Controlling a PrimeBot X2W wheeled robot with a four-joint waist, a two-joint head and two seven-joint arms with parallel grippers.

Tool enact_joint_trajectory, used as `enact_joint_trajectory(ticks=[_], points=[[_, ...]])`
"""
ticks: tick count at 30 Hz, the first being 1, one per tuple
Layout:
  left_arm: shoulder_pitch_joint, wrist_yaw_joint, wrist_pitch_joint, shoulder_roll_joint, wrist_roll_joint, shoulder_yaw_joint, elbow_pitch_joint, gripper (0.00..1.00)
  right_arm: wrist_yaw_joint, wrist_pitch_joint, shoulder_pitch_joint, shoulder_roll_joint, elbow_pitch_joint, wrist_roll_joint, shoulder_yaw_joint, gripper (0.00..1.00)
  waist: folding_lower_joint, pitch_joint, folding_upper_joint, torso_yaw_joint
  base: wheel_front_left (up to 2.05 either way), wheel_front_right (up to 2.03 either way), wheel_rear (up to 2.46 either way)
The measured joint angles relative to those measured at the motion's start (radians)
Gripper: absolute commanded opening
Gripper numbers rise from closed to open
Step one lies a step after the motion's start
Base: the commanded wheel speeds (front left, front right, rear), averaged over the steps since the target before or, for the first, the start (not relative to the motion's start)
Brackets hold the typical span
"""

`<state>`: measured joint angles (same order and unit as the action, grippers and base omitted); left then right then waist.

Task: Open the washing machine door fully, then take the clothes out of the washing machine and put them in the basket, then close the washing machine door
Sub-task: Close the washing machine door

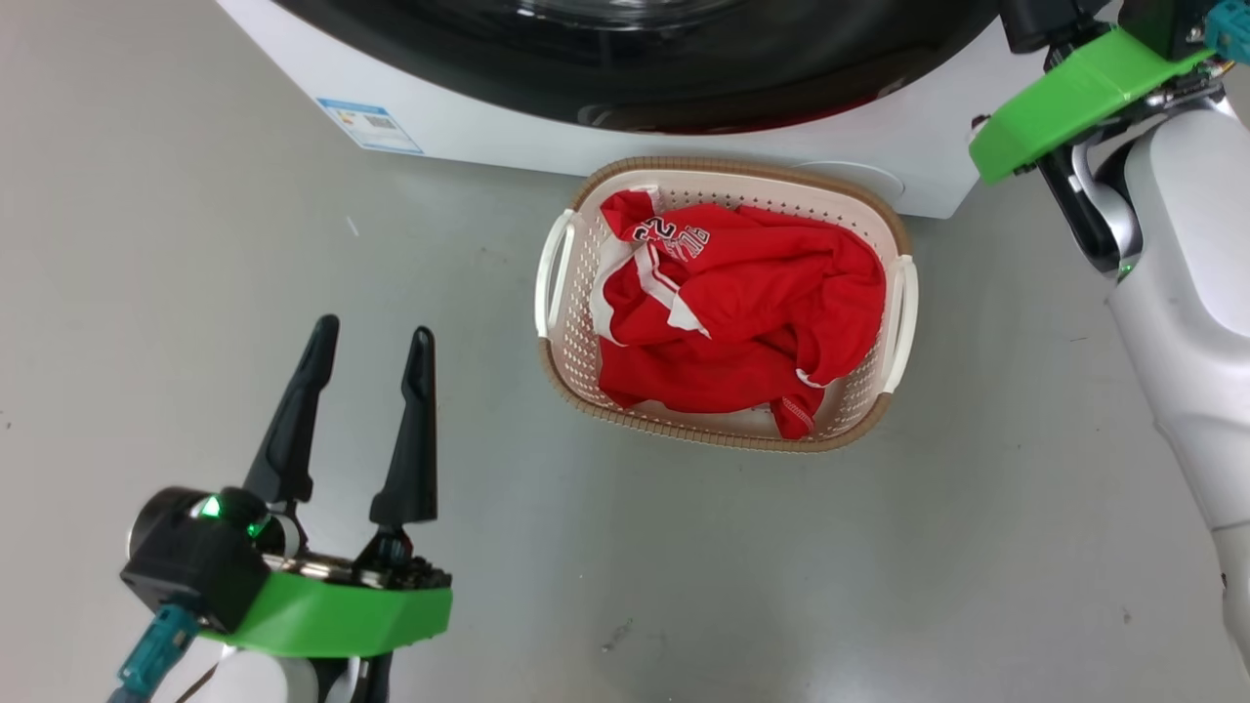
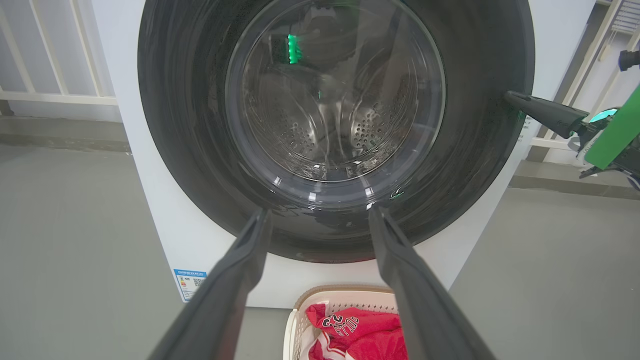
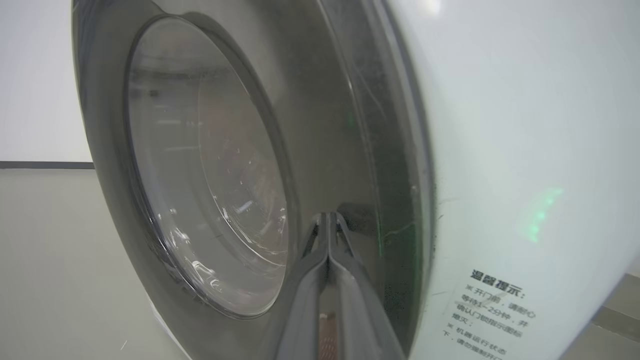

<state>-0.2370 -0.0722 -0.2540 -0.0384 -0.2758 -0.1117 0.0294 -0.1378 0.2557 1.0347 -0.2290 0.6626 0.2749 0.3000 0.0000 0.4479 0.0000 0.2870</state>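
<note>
filling the basket [image 1: 728, 168], red clothes [image 1: 742, 312]; left hand [image 1: 375, 328] spread wide, empty; right hand [image 3: 328, 217] pinched closed

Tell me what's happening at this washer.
The red clothes lie in the basket on the floor before the washing machine. The right end effector, shut, has its tips against the black rim of the washing machine door, which looks closed or nearly so. The left end effector hangs open beside the basket, holding nothing.

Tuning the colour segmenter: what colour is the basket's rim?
Brown with a woven look, around the cream basket; clearest in the head view.
</note>
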Motion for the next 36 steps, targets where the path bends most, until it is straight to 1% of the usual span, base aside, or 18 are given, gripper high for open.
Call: enact_joint_trajectory(ticks=[10, 19, 20, 21, 25, 32, 36], points=[[-0.021, 0.0, 0.0, 0.001, 0.0, 0.002, -0.006, 1.0, -0.009, 0.004, 0.026, 0.047, 0.045, -0.049, -0.054, 0.0, 0.0, 0.008, 0.0001, 0.015, 0.0, 0.0, 0.0], [-0.02, 0.0, 0.0, 0.003, 0.0, 0.013, -0.012, 1.0, -0.007, 0.004, 0.02, 0.08, 0.056, -0.066, -0.079, 0.0, 0.0, -0.015, 0.0, -0.008, 0.0, 0.0, 0.0], [-0.02, 0.0, 0.0, 0.003, 0.0, 0.015, -0.012, 1.0, -0.002, 0.004, 0.013, 0.085, 0.051, -0.066, -0.086, 0.09, 0.0, -0.018, 0.0, -0.013, 0.0, 0.0, 0.0], [-0.02, 0.0, 0.0, 0.003, 0.0, 0.015, -0.012, 1.0, -0.002, 0.004, 0.003, 0.089, 0.046, -0.066, -0.091, 1.0, 0.0, -0.022, 0.0, -0.017, 0.0, 0.0, 0.0], [-0.019, 0.0, 0.0, 0.003, -0.011, 0.015, -0.018, 1.0, 0.003, 0.004, -0.075, 0.098, 0.008, -0.067, -0.098, 1.0, 0.0, -0.038, 0.0, -0.038, 0.0, 0.0, 0.0], [-0.013, 0.003, 0.0, 0.003, -0.017, 0.044, -0.024, 1.0, 0.003, 0.003, -0.271, 0.143, -0.173, -0.112, -0.134, 1.0, 0.0, -0.069, 0.0, -0.093, 0.0, 0.0, 0.0], [0.0, 0.003, 0.0, 0.003, -0.015, 0.045, -0.047, 1.0, 0.003, 0.003, -0.391, 0.155, -0.236, -0.129, -0.136, 1.0, 0.0, -0.093, 0.0, -0.128, 0.0, 0.0, 0.0]])
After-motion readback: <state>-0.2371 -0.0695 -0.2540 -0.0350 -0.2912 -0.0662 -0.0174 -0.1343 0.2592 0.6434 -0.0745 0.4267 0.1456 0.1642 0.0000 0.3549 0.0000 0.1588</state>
